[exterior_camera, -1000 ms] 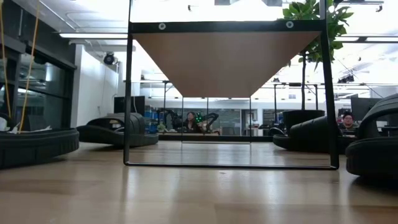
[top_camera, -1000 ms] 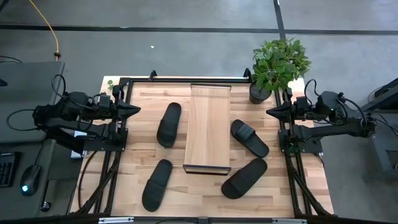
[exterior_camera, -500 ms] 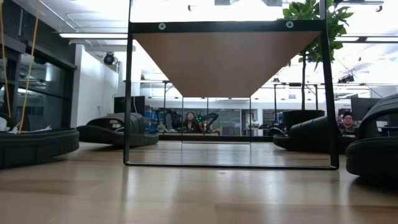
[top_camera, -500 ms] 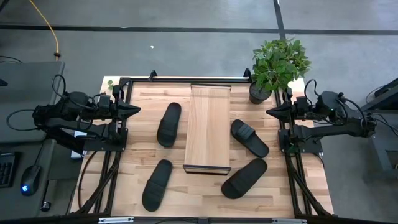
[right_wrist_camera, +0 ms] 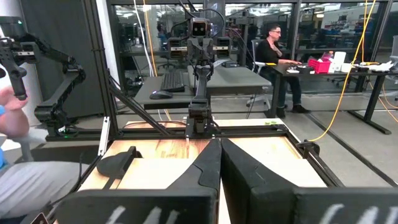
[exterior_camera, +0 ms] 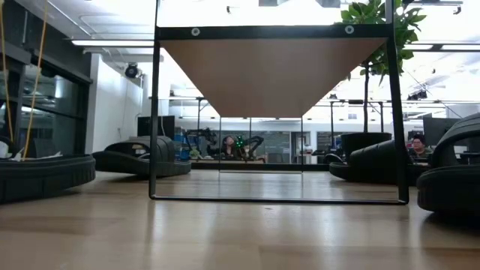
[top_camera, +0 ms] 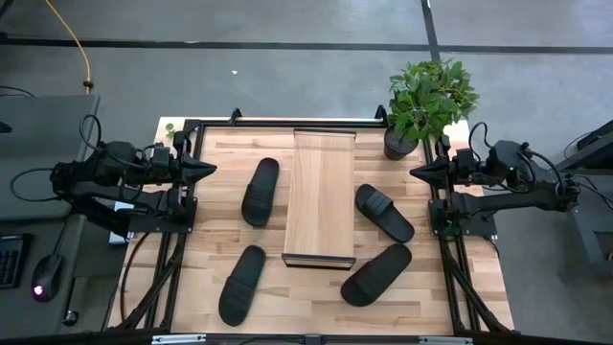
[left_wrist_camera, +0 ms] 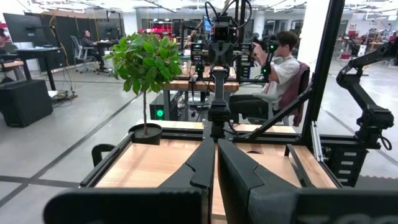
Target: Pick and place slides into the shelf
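Four black slides lie sole-down on the table around the shelf [top_camera: 320, 198], a long light-wood board rack standing on thin dark legs [exterior_camera: 153, 120]. Left of it lie one slide [top_camera: 260, 191] farther off and one [top_camera: 241, 284] nearer; right of it lie one [top_camera: 384, 212] and one [top_camera: 375, 273]. My left gripper [top_camera: 213, 171] is shut, parked over the table's left edge, pointing right. My right gripper [top_camera: 413, 172] is shut, parked over the right edge, pointing left. Both hang above the table, far from the slides.
A potted plant [top_camera: 426, 101] stands at the table's far right corner, close behind my right gripper. A dark metal frame [top_camera: 278, 123] runs around the table. People sit at desks in the room beyond [left_wrist_camera: 277, 62] [right_wrist_camera: 273, 56]. Bare wood shows between the slides [top_camera: 316, 297].
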